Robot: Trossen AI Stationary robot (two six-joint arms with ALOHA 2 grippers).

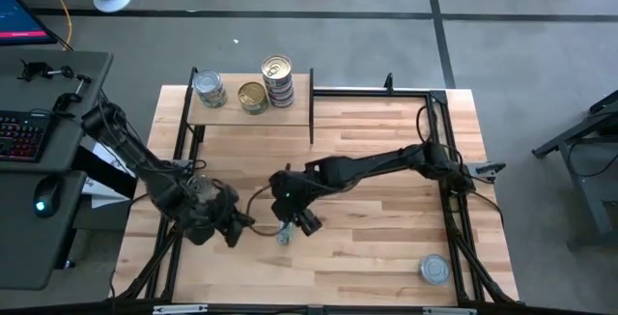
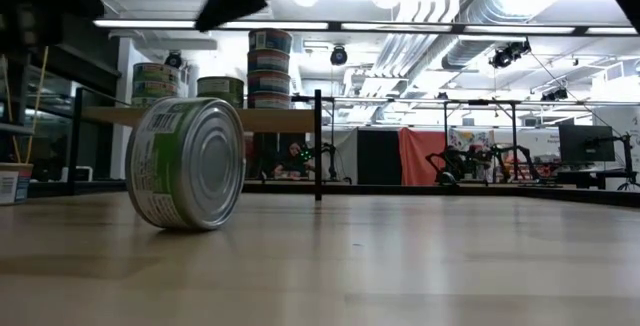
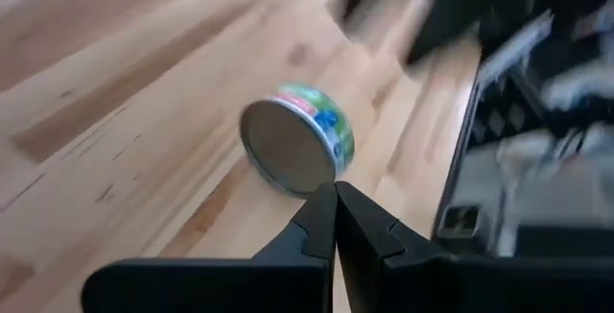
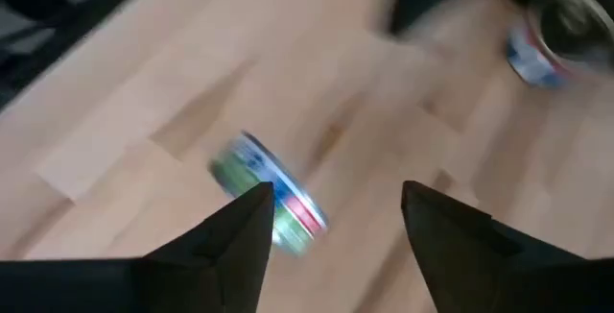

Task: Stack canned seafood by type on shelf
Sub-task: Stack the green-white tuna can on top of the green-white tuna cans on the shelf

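On the plank-patterned surface (image 1: 386, 209) we see the shelf (image 1: 232, 114), a light-wood board on black uprights at the far left, carrying a tall stack of tins (image 1: 278, 81) and two lower ones. One green-labelled tin (image 2: 187, 164) stands on its edge near the front, silver end showing; its label text is unreadable. The right claw (image 4: 336, 219) hovers over it, fingers apart. The left claw (image 3: 335, 207) is closed, empty, beside it.
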